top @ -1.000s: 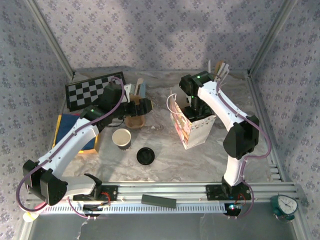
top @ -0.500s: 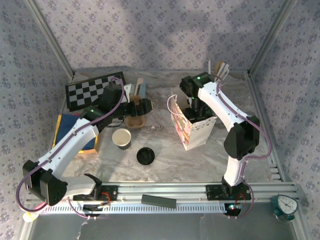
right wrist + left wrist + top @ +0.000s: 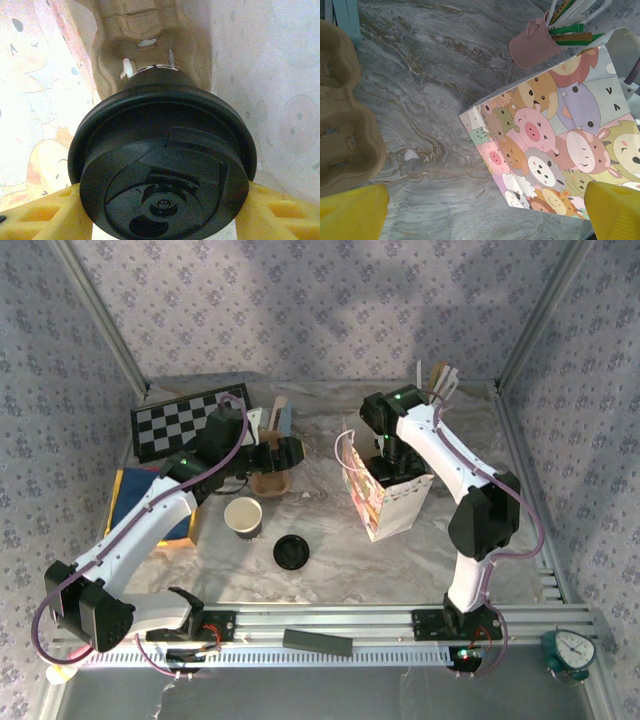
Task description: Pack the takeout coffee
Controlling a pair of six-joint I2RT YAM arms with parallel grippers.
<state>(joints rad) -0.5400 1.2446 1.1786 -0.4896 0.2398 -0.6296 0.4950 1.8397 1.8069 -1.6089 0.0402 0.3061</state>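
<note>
- We see right claw point(image 3: 162, 212) part-closed on coffee point(image 3: 162, 150), gripping the lid's sides, inside bag point(image 3: 30, 100).
- Carrier point(image 3: 145, 25) sits below claw, likely to seat cup upright.
- Left claw point(image 3: 485, 212) is wide open, empty.

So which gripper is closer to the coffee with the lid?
Right. The right gripper is down in the bag, clamped on the coffee. The left gripper hangs open away from the bag, by the tray.
</note>
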